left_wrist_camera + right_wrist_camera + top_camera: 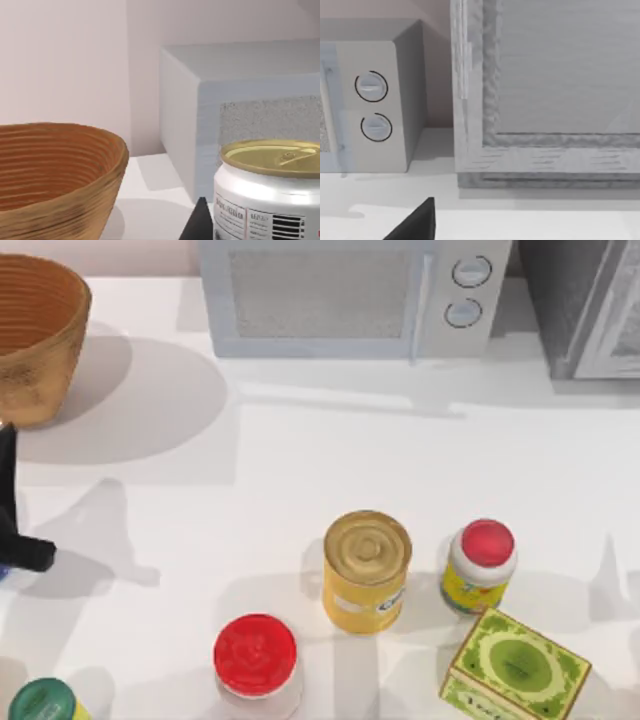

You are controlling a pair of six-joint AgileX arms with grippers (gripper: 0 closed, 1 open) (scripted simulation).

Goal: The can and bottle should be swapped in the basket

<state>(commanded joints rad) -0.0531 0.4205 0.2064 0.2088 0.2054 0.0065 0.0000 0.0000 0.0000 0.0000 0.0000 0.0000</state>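
Note:
The basket [30, 335] stands at the table's far left corner and also appears as the basket [55, 175] in the left wrist view. My left gripper [25, 552] is at the left edge, in front of the basket. Close against its dark fingertip [199, 222] is the white can [267, 197] with a gold top, and the gripper looks shut on it; the other finger is hidden. The yellow can [366, 572] stands upright at front centre, apart from both grippers. A dark part of my right gripper [417, 222] faces the back right appliances.
A microwave [350, 295] and a grey appliance [590, 305] line the back edge. Near the can stand a yellow-labelled bottle with a red cap [480, 565], a red-lidded jar [256, 662], a green box [515, 672] and a green-lidded container [40, 703].

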